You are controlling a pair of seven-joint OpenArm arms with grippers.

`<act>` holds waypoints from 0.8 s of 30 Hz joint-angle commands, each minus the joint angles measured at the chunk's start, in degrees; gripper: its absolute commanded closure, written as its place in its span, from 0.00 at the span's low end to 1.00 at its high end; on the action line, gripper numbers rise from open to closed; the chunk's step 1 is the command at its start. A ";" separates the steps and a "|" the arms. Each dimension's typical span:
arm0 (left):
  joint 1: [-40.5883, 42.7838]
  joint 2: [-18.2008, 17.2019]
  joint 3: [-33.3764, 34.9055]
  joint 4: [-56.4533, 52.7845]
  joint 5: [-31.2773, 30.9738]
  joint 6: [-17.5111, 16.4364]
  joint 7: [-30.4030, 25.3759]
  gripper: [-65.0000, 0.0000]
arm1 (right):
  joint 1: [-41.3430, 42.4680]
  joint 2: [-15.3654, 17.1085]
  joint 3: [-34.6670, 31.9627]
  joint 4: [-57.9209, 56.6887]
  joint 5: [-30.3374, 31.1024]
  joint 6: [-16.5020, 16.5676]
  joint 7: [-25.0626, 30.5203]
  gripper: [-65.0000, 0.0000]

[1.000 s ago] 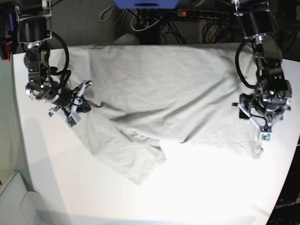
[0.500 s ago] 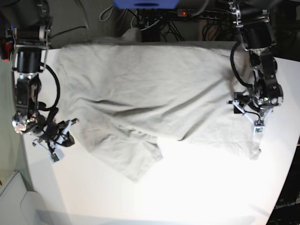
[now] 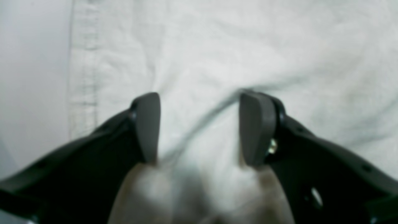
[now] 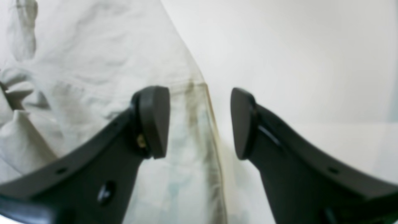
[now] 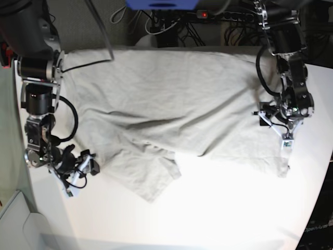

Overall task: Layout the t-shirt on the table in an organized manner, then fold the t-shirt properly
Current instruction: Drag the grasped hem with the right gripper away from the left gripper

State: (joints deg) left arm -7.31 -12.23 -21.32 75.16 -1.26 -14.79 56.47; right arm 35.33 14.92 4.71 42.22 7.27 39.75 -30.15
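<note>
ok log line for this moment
stage: layout | left gripper: open over t-shirt | right gripper: open at shirt edge | t-shirt: rumpled on table

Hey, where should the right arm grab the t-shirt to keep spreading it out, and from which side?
Probably the hemmed edge of the t-shirt, which lies flat right below the open right end effector. Come straight down from above, one finger on cloth and one on the bare table, then pinch. That edge ends cleanly against the table, so it is easier to catch than the rumpled folds farther in.
</note>
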 commanded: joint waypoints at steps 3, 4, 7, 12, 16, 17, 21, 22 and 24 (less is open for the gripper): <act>-0.12 -0.39 -0.09 0.32 0.95 -0.03 1.25 0.39 | 1.11 -0.54 0.17 0.99 0.69 0.25 1.71 0.50; -0.12 -0.39 -0.09 0.32 0.95 -0.03 1.25 0.39 | 0.76 -1.07 0.17 0.99 0.69 0.25 1.80 0.50; -0.12 -0.39 -0.09 0.32 0.95 -0.03 1.25 0.39 | -0.04 -1.95 0.17 0.90 0.69 0.25 2.68 0.50; 0.50 -0.39 -0.09 0.23 0.86 -0.03 1.25 0.39 | -2.76 -3.18 -3.70 0.90 0.69 -1.55 7.07 0.50; 0.94 -0.39 -0.17 0.14 0.86 -0.11 1.25 0.39 | -4.61 -3.36 -7.57 0.90 0.69 -4.36 10.24 0.51; 1.55 -0.39 -0.17 0.32 0.86 -0.11 1.16 0.39 | -4.69 -3.44 -7.92 0.90 0.69 -4.45 10.68 0.51; 2.08 -0.39 -0.17 0.32 0.86 -0.11 1.16 0.39 | -5.31 -3.62 -7.83 0.90 0.69 -4.54 11.12 0.63; 2.08 -0.39 -0.17 0.32 0.86 -0.11 1.16 0.39 | -5.31 -3.62 -7.83 0.90 0.69 -4.54 11.12 0.69; 2.52 -0.39 -0.17 0.32 0.86 -0.11 1.16 0.39 | -5.40 -3.62 -7.83 0.90 0.69 -4.54 11.12 0.82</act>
State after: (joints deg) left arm -5.43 -12.36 -21.54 75.55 -2.09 -14.79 54.28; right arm 28.67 11.09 -3.29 42.33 7.51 35.07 -19.49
